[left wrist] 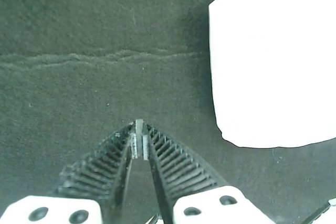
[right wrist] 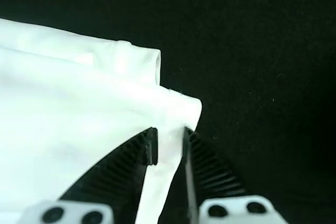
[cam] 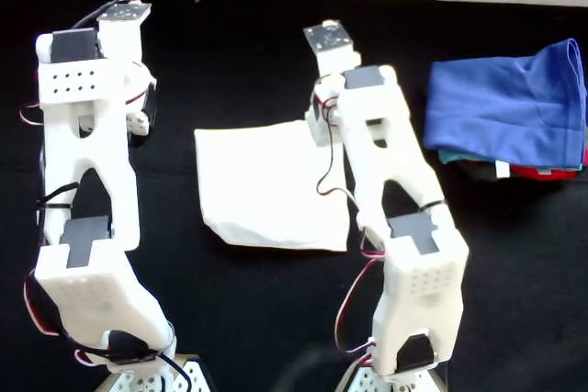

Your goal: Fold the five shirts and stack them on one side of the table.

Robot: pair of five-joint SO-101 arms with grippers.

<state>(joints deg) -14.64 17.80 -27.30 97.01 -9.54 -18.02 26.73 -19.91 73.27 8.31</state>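
Black worktop carries a white shirt mid-table and a blue-topped stack at its right edge. Wrist views add detail: left gripper jaws closed, empty, beside the shirt; right gripper jaws partly open at its edge.

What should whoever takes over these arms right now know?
Left gripper: shut, empty, over the bare table beside the white shirt.
Right gripper: partly open at the white shirt's edge near a corner.
White shirt: lies flat mid-table between the arms, as a rough rectangle.
Stack: on the table's right side, blue shirt on top, teal and red edges beneath; how many it holds cannot be told.
Done: several shirts stacked.
Left: probably finish folding the white shirt, then add it to the stack.
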